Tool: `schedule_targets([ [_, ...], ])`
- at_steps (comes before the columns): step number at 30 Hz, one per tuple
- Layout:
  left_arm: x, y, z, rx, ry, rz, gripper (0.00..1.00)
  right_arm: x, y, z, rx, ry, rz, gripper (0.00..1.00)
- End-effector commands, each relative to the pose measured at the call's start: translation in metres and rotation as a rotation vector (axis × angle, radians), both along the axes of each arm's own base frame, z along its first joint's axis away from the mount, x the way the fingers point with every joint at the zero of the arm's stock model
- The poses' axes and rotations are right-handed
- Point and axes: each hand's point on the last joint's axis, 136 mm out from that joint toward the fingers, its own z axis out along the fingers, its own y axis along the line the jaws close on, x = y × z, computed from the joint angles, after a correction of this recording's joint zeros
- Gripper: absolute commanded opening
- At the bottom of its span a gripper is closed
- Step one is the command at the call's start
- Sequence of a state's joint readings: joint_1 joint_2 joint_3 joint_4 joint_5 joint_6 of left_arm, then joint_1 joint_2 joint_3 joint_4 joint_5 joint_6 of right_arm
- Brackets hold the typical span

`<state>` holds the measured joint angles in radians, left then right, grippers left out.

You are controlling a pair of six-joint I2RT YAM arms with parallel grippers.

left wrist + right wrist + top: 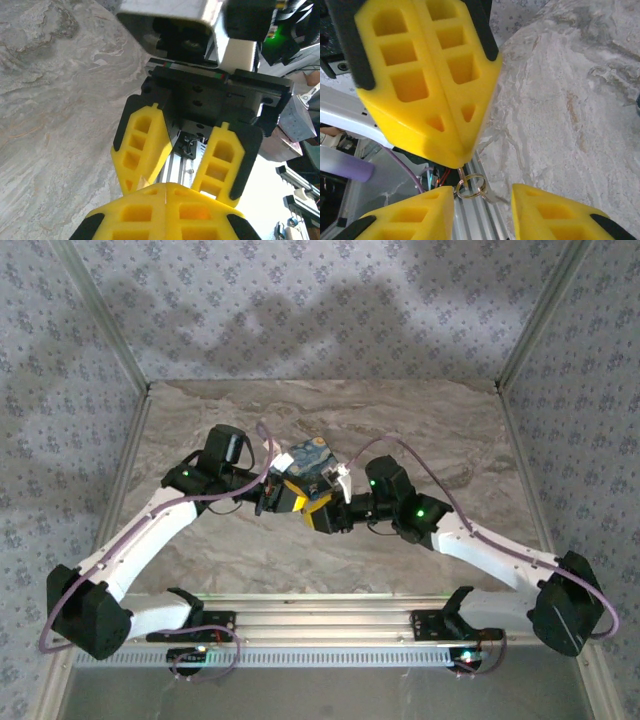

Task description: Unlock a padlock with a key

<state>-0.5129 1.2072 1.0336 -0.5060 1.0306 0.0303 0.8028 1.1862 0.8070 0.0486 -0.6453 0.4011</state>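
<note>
Left gripper (460, 162) clamped fully closed on the key (462, 173) - only a short stub and its ring (470, 185) hang out below the fingertips. Right gripper (482, 200) faces it tip to tip, jaws apart, gripping nothing - the ring sits between its fingers, close to one pad. Both meet above the middle of the marble table (420, 410). Can't make out the padlock.

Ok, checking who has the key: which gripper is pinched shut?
The left gripper: its yellow fingers meet, with a key ring dangling at their tip. The right gripper stands open.
</note>
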Motion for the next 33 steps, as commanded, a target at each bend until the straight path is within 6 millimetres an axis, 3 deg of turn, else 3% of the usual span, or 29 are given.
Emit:
schedule_targets([
  [1,-0.009,-0.003,0.016,-0.04,-0.019,-0.055,0.0,-0.004,0.007,0.018,0.052,-0.015,0.042,0.23],
  [3,-0.01,-0.002,0.015,-0.04,-0.013,-0.061,0.0,-0.004,0.009,0.018,0.06,-0.015,0.045,0.14],
  [9,-0.012,-0.003,0.015,-0.044,0.0,-0.075,0.0,-0.005,0.012,0.02,0.097,-0.009,0.062,0.0],
  [15,-0.005,-0.005,0.017,-0.052,0.002,-0.048,0.02,-0.003,0.014,0.02,0.137,-0.019,0.053,0.0],
  [17,0.001,-0.006,0.02,-0.055,0.0,-0.013,0.13,0.0,0.014,0.02,0.157,-0.026,0.033,0.0],
  [19,0.008,-0.004,0.024,-0.059,0.005,0.032,0.36,0.004,0.012,0.02,0.182,-0.027,0.01,0.0],
  [22,0.025,0.001,0.031,-0.083,0.044,0.14,0.5,0.009,0.01,0.018,0.211,-0.024,-0.029,0.0],
  [24,0.036,0.007,0.032,-0.116,0.072,0.21,0.55,0.013,0.008,0.018,0.227,-0.022,-0.05,0.0],
  [27,0.044,0.015,0.029,-0.18,0.093,0.286,0.55,0.017,0.006,0.019,0.247,-0.02,-0.074,0.0],
  [33,0.035,0.017,0.021,-0.274,0.115,0.287,0.48,0.02,0.005,0.022,0.274,-0.002,-0.083,0.0],
])
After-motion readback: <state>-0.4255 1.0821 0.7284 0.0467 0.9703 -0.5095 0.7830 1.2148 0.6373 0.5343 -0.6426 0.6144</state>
